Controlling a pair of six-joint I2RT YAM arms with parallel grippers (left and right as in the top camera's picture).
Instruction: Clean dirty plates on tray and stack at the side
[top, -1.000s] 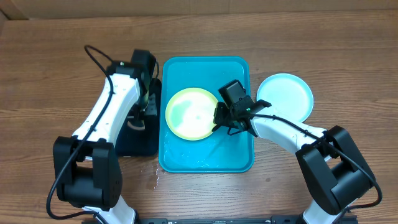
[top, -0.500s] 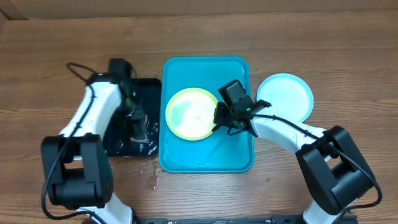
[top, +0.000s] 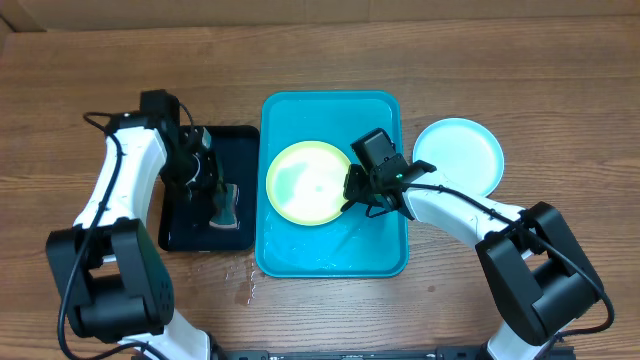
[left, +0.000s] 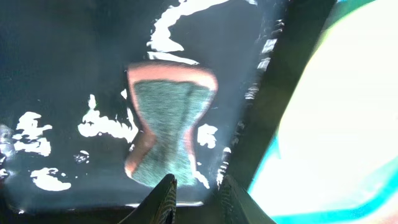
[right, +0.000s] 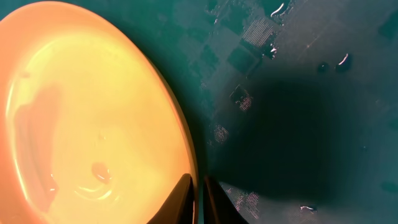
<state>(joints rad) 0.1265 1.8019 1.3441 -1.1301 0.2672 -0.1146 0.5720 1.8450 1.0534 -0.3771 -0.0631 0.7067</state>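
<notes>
A lime-green rimmed plate (top: 308, 183) lies in the turquoise tray (top: 380, 255), left of its middle. My right gripper (top: 352, 190) is shut on that plate's right rim; in the right wrist view the fingertips (right: 199, 186) pinch the edge of the plate (right: 93, 112), one above it and one below. A light blue plate (top: 460, 155) sits on the table to the right of the tray. My left gripper (top: 212, 188) hovers over the black tray, slightly open with nothing between its fingers (left: 196, 190). A sponge (left: 168, 124) lies just beyond them.
The smaller black tray (top: 185, 235), wet in patches, stands left of the turquoise tray with the sponge (top: 224, 207) on it. Water drops lie on the wooden table (top: 245, 285) by the turquoise tray's near left corner. The turquoise tray floor (right: 298, 112) is wet.
My left arm has swung left, away from the turquoise tray. Its jaws have parted, and the sponge now lies loose on the black tray. The right arm and green plate have not moved.
</notes>
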